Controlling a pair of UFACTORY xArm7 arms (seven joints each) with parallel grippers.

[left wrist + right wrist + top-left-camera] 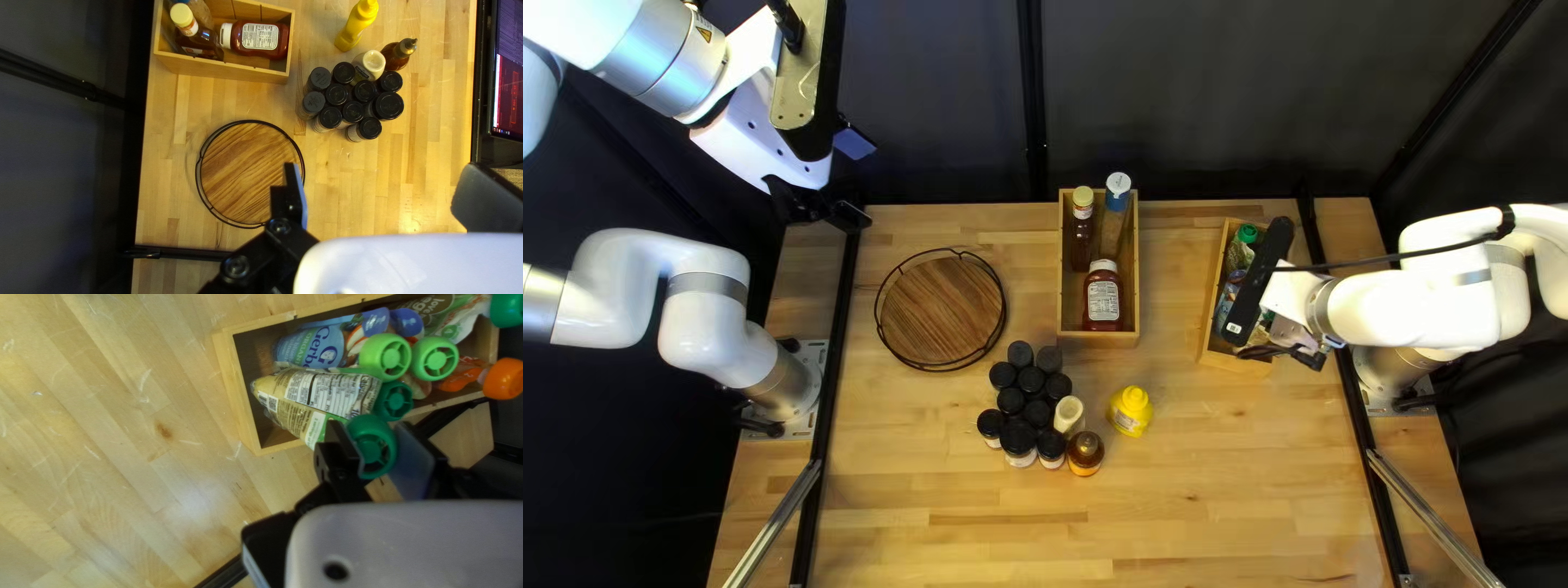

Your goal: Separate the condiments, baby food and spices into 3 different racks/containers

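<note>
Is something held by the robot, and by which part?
The right claw holds a baby food pouch by its green cap; the left claw is open and holds nothing.

Smooth pale wood strips with a soft sheen form the table (958,534), its surface lightly scratched. Near its far left corner, a darker grained wood board (942,310) sits inside a thin black metal-looking ring (199,179). Near its far right corner, a smooth light-wood box (231,392) holds a shiny, creased film pouch (321,397) and a ribbed plastic dark green cap (375,443).
</note>
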